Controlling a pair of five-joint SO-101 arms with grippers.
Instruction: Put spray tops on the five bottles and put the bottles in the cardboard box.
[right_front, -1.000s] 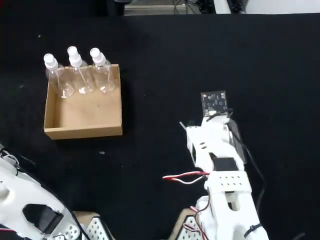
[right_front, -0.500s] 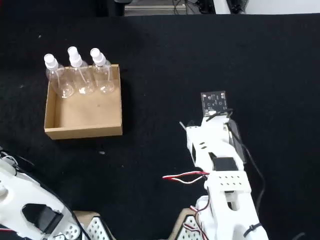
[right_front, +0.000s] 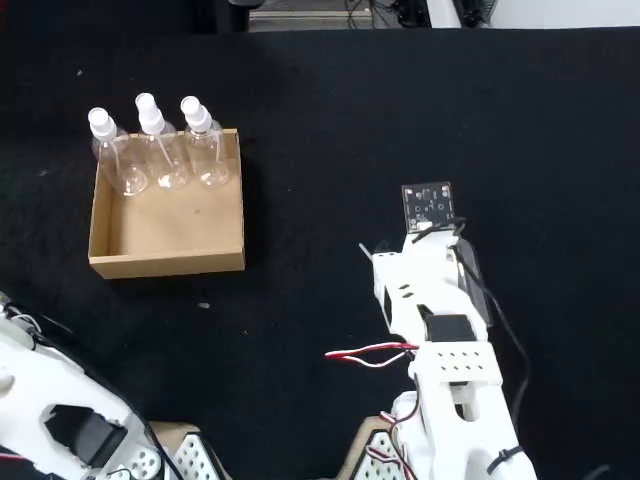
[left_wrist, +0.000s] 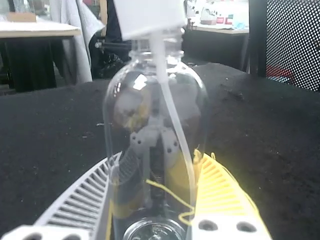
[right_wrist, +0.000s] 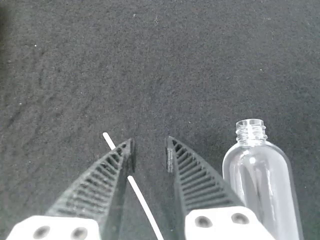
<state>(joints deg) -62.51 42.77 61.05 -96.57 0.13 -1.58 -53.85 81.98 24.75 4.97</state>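
Part of the white spray top (left_wrist: 147, 17) on the clear plastic bottle (left_wrist: 155, 100) is cut off at the frame edge. The left gripper (left_wrist: 157, 165) is clamped on that bottle, with the left arm (right_front: 50, 420) poking in on the near side of the shallow brown cardboard box (right_front: 165, 262). Three capped clear bottles (right_front: 160, 150) stand along the box's far wall, and well off to its side the right gripper (right_wrist: 149, 150) hangs parted with nothing in it, a loose thin white tube (right_wrist: 142, 200) under it and an uncapped clear bottle (right_wrist: 262, 170) lying just beside. Black cloth (right_front: 400, 110) covers the table, and there are desks and a mesh chair back (left_wrist: 295, 40) in the room behind.
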